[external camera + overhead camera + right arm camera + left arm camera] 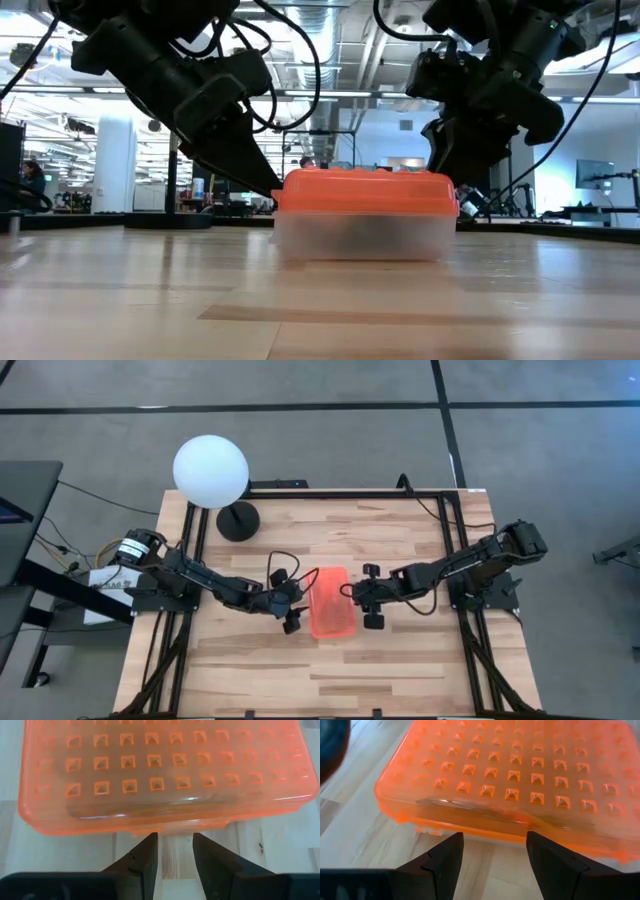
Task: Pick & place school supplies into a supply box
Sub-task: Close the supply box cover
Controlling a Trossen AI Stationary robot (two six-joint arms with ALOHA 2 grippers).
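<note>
Looking across my workspace from left to right with the supply box (332, 603) as my landmark, I am seeing a white globe lamp (210, 472) standing well off to the box's far left, on its dark round base (238, 520), out of the way of both arms.

Next I am finding the left gripper (291, 606) sitting just beside the box's left long side. Its fingers (442, 860) are standing wide apart and holding nothing, low at the table and pointing at the lid's edge. I am judging that it is placed there to steady the box or to work at the lid's rim.

In the middle, the box itself is lying flat on the wooden table (400, 670), its orange studded lid (520, 770) closed on the clear base (365, 238). Something dark is showing faintly through the cloudy wall, but I cannot tell what.

On the box's right long side I am seeing the right gripper (370, 598), mirroring the other one. Its fingers (142, 865) are standing narrower, about a quarter apart, empty, with the tips just short of the lid's small tab. I am reading that as lining up on the latch.

Counting: one box, one lid, one lamp, two grippers. I am counting no loose pencils, pens or scissors outside the box, so I am judging the supplies are already inside.
</note>
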